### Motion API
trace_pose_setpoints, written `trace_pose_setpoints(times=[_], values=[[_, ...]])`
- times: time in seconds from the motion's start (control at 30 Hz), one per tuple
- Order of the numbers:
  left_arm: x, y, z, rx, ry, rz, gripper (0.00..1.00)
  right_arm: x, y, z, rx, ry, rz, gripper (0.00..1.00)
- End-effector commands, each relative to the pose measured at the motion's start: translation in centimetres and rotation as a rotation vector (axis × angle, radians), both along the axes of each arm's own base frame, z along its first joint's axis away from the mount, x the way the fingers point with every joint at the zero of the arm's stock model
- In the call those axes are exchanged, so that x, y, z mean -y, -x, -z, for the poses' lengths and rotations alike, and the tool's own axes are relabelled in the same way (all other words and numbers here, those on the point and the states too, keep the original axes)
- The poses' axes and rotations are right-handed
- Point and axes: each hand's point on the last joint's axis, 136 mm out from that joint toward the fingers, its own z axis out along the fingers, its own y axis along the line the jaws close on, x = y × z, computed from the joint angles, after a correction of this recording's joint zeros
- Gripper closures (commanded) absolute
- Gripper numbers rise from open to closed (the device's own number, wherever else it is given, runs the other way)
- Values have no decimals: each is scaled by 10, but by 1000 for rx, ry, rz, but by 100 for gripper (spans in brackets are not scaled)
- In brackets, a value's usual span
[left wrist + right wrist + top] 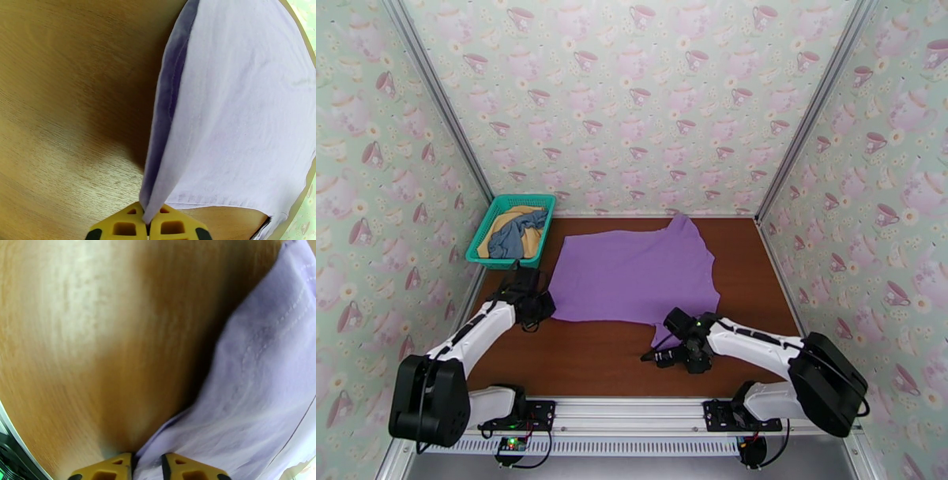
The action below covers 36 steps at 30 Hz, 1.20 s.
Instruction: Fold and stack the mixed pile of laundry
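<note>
The lilac-purple shirt [636, 272] lies spread flat in the middle of the brown table. My left gripper [541, 304] is shut on its near left corner; in the left wrist view the cloth [233, 118] rises out of the closed yellow fingertips [122, 227]. My right gripper [663, 347] is shut on the near right sleeve; the right wrist view has purple cloth [252, 398] pinched between the fingertips [185, 467]. The grey-blue garment [515, 233] and the mustard-yellow one [528, 245] lie crumpled in the basket.
The teal mesh basket [494, 207] stands at the back left corner of the table. Patterned walls close in the back and both sides. Bare wood [592, 355] lies between the shirt and the near rail.
</note>
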Motion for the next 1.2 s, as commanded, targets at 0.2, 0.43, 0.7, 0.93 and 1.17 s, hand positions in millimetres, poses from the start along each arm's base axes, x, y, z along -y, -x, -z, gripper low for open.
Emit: trace_pose_setpoints(times=[0.2,0.43,0.7,0.93,1.17], values=[[-1,4,-11,27,9,-6,100,11,-53,11,211,41,68,100],[-4,16,-19,18,1,-9,100,18,-58,-58,366,-30,90,100],[-1,45,-4,-28,40,-45,100,50,-19,-118,424,-81,101,100],[-2,76,-9,-35,39,-81,100,53,-13,-137,489,-148,98,100],[0,56,-27,-11,21,-77,100,31,-78,-170,704,-153,133,100]])
